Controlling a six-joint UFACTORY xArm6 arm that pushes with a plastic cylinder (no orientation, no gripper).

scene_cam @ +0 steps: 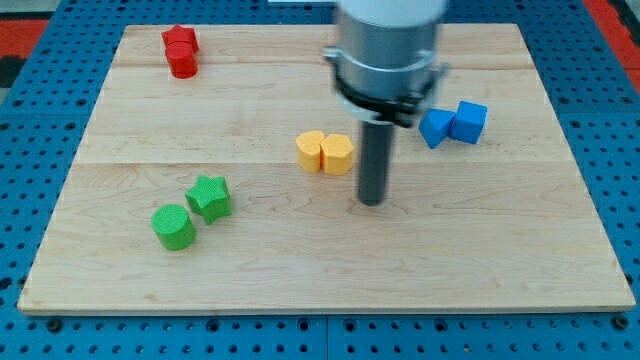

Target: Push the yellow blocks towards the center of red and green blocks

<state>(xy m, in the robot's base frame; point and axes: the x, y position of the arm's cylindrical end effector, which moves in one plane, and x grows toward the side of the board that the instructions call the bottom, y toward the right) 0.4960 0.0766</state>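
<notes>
We see a wooden board (300, 260) lying on a blue table with little holes (40, 40). Our arm (388, 50) comes down from the view's top, and it ends in a dark rod. We have no jaws at all, so nothing spreads, presses or pinches; the rod just stands straight up. My tip (372, 203) touches the board near the middle, a bit to the view's right.

Two yellow blocks sit side by side and touch each other. The left yellow block (311, 150) looks half round. The right yellow block (337, 154) has flat sides, but we cannot tell its shape for sure. From my tip, the yellow blocks are at about 11 o'clock, close by but not touching it.

The red blocks (181, 51) are far off at about 10 o'clock from the yellow pair, near the board's top left corner. They are pressed so close together that we cannot tell their shapes well.

The green star block (209, 196) and the green round block (173, 226) are at about 8 o'clock from the yellow pair. They sit just beside each other.

Two blue blocks are at about 2 o'clock from my tip. The blue cube (470, 121) touches the other blue block (436, 128), which has slanted sides.
</notes>
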